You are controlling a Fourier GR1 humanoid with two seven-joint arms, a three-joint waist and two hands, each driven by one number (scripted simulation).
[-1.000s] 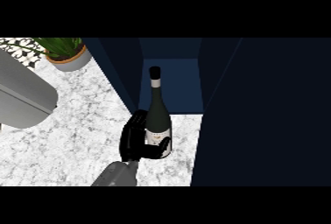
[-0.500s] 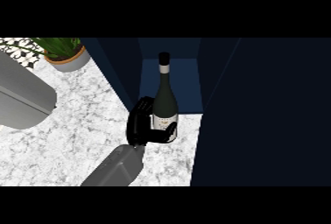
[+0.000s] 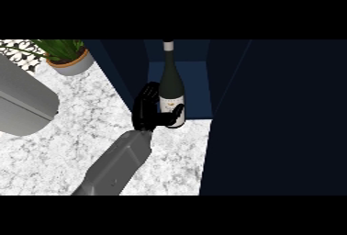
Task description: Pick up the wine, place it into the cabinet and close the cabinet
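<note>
Carried further forward than half a second ago, the wine bottle point(image 3: 171, 87) is now standing upright with its lower body at the front edge of the open cabinet point(image 3: 196, 87), its neck and pale band reaching up into the dark blue interior. One black hand point(image 3: 150, 112) is wrapping round the base of the bottle from the left, fingers curling behind the glass and the thumb crossing in front of the white label, so the bottle is being held rather than resting free. Its grey forearm point(image 3: 116, 165) is stretching up from the lower edge of the view across the marble counter point(image 3: 75, 133). Whether the bottle's foot is touching the cabinet floor cannot be told. To the right, the dark cabinet door point(image 3: 278, 119) is filling the view. At the upper left a potted plant point(image 3: 68, 57) is sitting on the counter, with a large grey rounded object point(image 3: 24, 103) lying just below it.
</note>
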